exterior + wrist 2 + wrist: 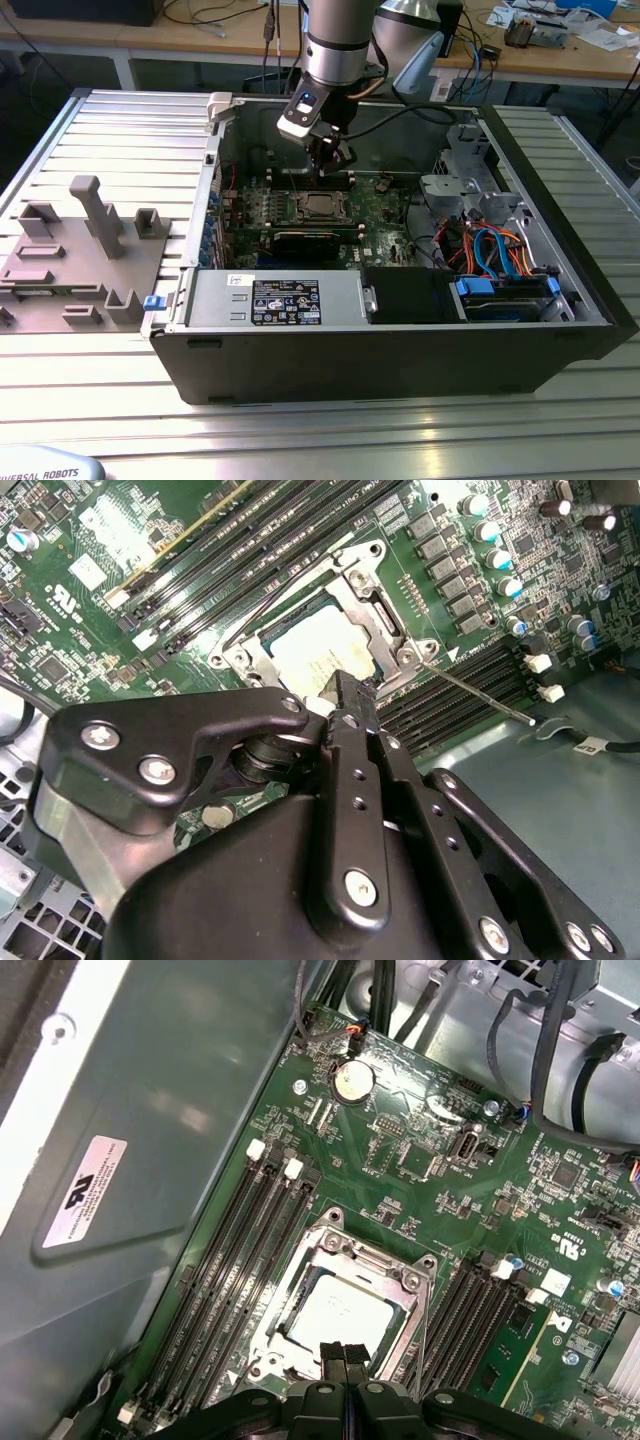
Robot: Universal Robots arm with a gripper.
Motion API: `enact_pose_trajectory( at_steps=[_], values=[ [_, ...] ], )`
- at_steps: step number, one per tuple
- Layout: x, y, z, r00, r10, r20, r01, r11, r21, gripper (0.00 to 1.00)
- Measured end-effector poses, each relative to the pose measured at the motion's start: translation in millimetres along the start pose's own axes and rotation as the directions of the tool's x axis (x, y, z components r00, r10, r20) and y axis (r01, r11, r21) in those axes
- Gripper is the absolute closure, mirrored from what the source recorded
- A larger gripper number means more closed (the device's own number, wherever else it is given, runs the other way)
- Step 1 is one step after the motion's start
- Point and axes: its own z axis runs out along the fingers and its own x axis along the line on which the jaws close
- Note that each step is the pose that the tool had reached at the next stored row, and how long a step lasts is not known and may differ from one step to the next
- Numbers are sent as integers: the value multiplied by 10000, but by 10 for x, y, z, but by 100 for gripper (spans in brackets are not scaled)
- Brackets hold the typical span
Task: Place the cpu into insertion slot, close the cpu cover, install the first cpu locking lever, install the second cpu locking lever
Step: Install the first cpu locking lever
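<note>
Hanging just over the cpu point(338, 1312) (cover point(372, 1257) down) is the gripper point(343, 1353).

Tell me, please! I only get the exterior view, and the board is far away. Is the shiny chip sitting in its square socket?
Observer: Yes. In both wrist views the cpu lies flat in the insertion slot.
Operator: Is the metal frame down?
Observer: The cpu cover lies flat around the chip, which shows through its window.
Operator: And the pincher?
Observer: In the first wrist view the gripper is shut, with its tips at the chip's edge.
</note>
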Motion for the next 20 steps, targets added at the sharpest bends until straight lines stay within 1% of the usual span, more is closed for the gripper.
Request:
enact_pose_trajectory(
  at_steps=[20],
  values=[
    [0,0,0,9999,-125,4,125,9999,-1,89]
  ],
)
